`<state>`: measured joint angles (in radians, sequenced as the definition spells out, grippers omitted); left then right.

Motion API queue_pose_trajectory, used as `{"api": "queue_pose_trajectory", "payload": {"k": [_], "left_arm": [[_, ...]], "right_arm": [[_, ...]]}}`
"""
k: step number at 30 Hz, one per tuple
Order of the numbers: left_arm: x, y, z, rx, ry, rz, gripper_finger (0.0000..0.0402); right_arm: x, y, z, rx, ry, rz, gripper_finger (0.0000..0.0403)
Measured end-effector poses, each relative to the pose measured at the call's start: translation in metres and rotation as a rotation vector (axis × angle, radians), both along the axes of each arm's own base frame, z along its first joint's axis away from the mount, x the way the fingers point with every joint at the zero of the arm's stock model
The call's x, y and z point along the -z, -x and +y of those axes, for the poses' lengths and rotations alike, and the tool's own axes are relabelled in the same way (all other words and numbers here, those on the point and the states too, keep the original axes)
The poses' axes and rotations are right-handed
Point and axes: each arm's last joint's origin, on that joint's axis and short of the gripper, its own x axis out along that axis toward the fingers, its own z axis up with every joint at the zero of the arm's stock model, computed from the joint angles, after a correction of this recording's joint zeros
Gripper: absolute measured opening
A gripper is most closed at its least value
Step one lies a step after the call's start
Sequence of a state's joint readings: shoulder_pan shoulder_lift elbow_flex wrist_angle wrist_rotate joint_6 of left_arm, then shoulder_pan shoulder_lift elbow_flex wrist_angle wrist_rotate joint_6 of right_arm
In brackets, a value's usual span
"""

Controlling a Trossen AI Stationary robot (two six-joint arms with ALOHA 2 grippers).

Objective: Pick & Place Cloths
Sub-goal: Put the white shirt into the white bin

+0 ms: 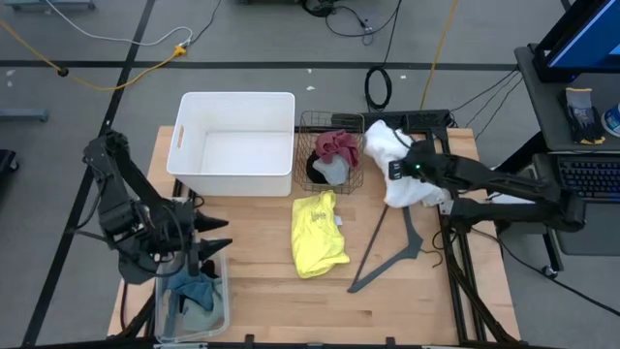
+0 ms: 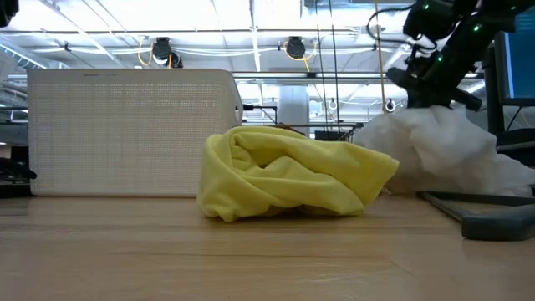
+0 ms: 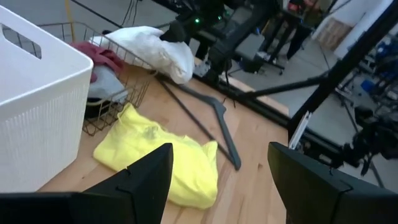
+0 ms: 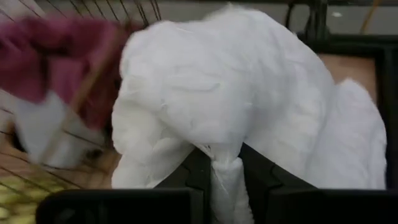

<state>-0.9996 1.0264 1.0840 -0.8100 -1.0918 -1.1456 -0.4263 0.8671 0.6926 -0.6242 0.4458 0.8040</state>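
1. The big white cloth [image 1: 392,160] is a puffy, crumpled heap at the table's right edge, just beside the wire basket [image 1: 330,124]. It looks soft and a bit shiny in the folds, with one lobe flopping against the basket rim.
2. The right gripper [image 4: 225,167] has its fingers pinched tight on a twisted fold of that white cloth.
3. The yellow cloth [image 1: 318,232] lies mid-table, rumpled flat from above and a bunched lump in the low view, thin knit-looking fabric.
4. Inside the wire basket there's a maroon cloth [image 1: 338,145] on top of a pale grey one [image 1: 332,171], both scrunched.
5. The left gripper [image 1: 215,236] hangs over a clear plastic bin [image 1: 221,308] with a blue-teal cloth [image 1: 191,289] in it, fingers spread wide and empty.
6. Also around: a ribbed white plastic tub [image 1: 236,143], a dark grey hanger [image 1: 390,249] lying flat on the wooden table [image 1: 407,301].
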Motion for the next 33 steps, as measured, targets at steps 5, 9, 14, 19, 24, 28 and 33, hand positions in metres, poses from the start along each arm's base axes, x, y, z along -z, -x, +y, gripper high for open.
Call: {"api": "queue_pose_trajectory", "payload": {"k": [5, 9, 14, 19, 24, 28, 33], "left_arm": [[-0.005, -0.008, 0.002, -0.017, -0.015, -0.028, 0.0267], [-0.009, -0.015, 0.004, -0.029, -0.052, -0.041, 0.0267], [-0.013, -0.023, 0.008, -0.057, -0.054, -0.068, 0.0267], [-0.018, -0.03, 0.012, -0.09, -0.051, -0.098, 0.0267], [-0.023, -0.039, 0.019, -0.13, -0.053, -0.125, 0.0267], [-0.029, -0.047, 0.025, -0.133, -0.067, -0.145, 0.0267], [-0.038, -0.057, 0.033, -0.117, -0.111, -0.185, 0.0267]], "right_arm": [[-0.017, 0.006, 0.002, 0.003, 0.073, -0.149, 0.0036], [-0.032, 0.007, 0.003, -0.005, 0.142, -0.278, 0.0036], [-0.054, 0.007, 0.003, -0.02, 0.238, -0.352, 0.0036], [-0.096, 0.01, 0.004, -0.052, 0.372, -0.388, 0.0036], [-0.14, 0.014, 0.009, -0.1, 0.499, -0.465, 0.0036], [-0.169, 0.011, 0.015, -0.164, 0.58, -0.509, 0.0036], [-0.194, -0.004, 0.022, -0.252, 0.641, -0.542, 0.0036]]}}
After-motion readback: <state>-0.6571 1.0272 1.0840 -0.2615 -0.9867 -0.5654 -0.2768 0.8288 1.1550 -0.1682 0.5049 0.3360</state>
